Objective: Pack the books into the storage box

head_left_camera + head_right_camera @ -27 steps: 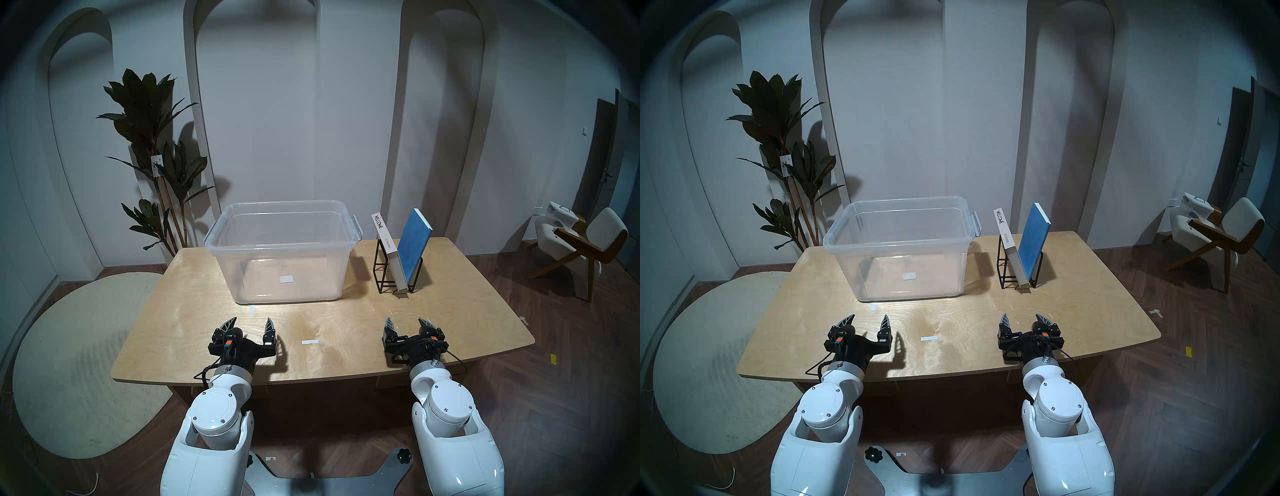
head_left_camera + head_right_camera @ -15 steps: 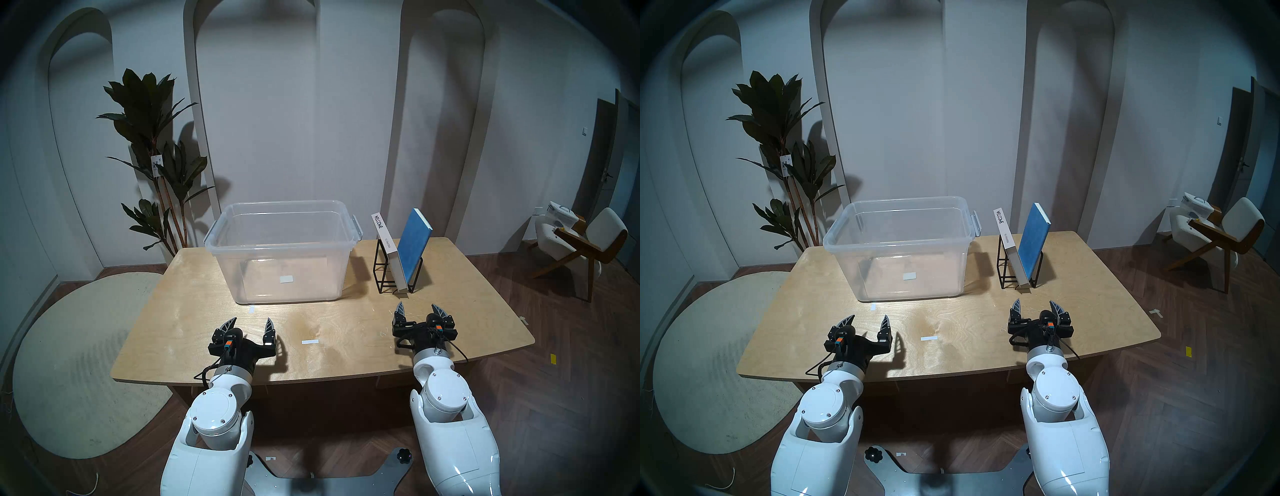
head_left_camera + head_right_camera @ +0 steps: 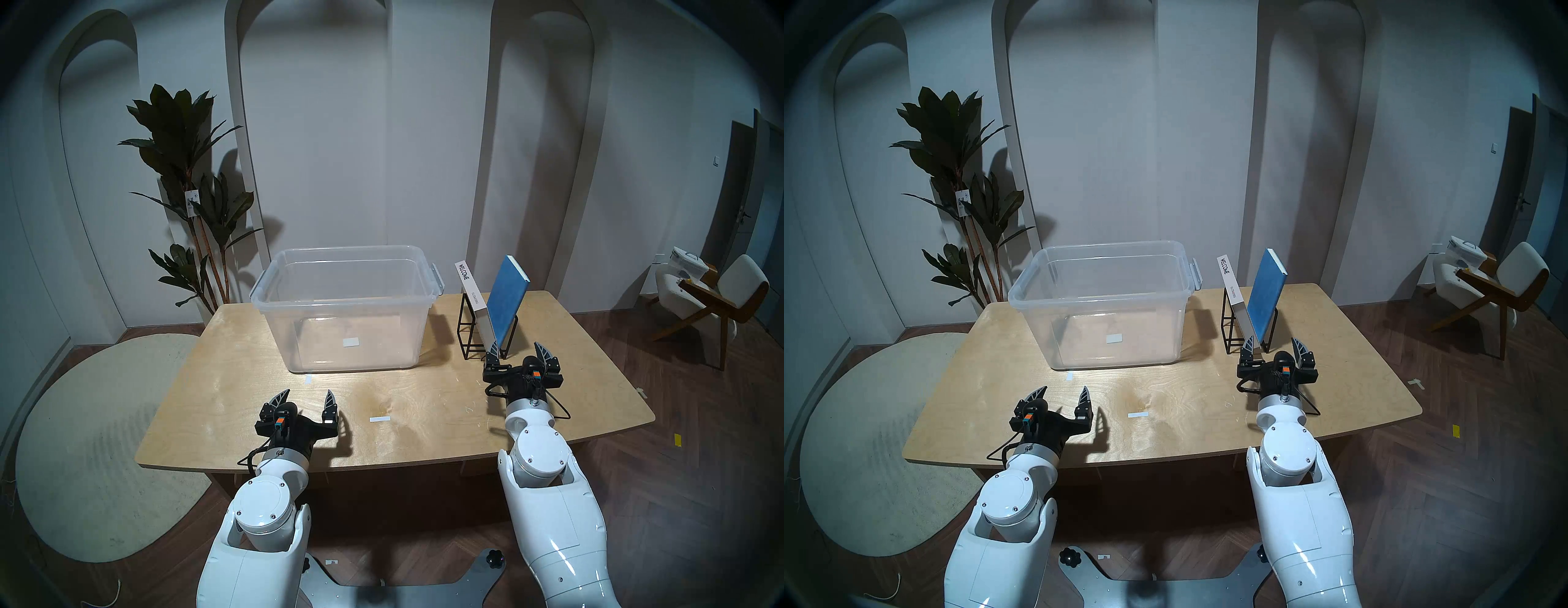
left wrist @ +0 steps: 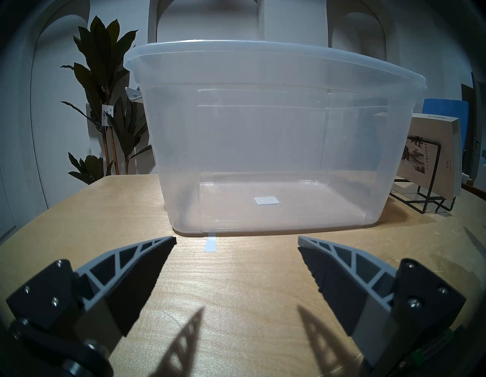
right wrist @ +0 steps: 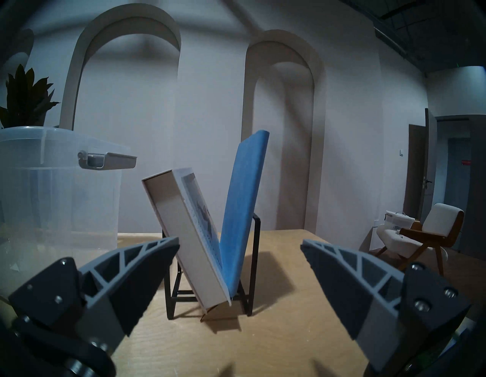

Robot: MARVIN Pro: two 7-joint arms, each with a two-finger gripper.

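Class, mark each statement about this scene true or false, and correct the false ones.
1. Both books stand in the black wire rack. True.
2. The storage box already holds the blue book. False: it holds no book.
3. The right gripper has its jaws open just short of the rack. True.
4. The left gripper grips the white book. False: it hangs open over the table, holding nothing.
5. The books lean apart in a V. True.
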